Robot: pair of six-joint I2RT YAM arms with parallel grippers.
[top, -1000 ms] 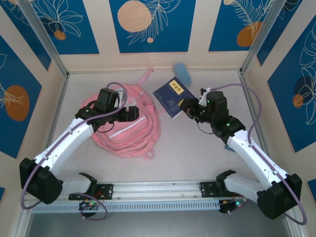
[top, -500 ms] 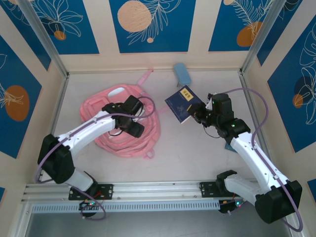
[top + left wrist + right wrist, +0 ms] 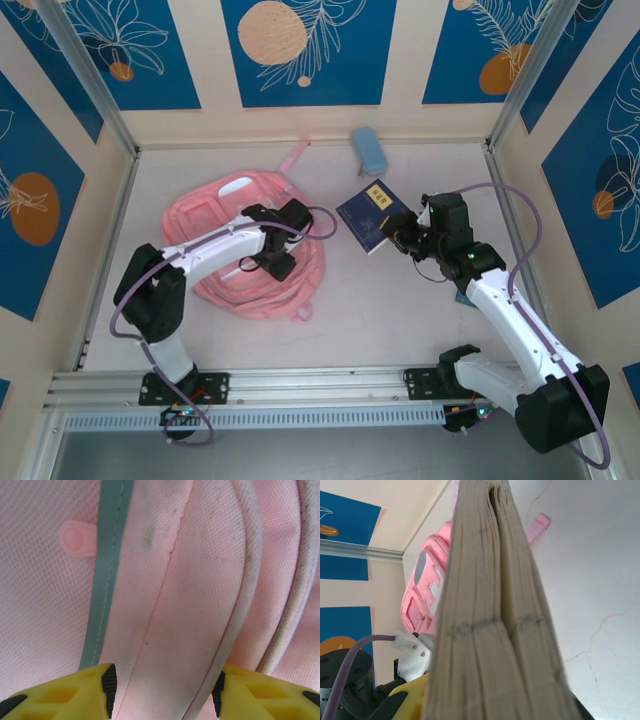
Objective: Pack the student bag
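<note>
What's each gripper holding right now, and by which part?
Right gripper: shut on the dark-blue paperback book, by its edge nearest that arm. Left gripper: jaws straddle a fabric fold of the large pink backpack; clamped or not, cannot tell.

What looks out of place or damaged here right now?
Nothing spilled. The student bag lies slumped flat and, in the left wrist view, carries grey smudges. Hairline cracks run across the table in the right wrist view.
</note>
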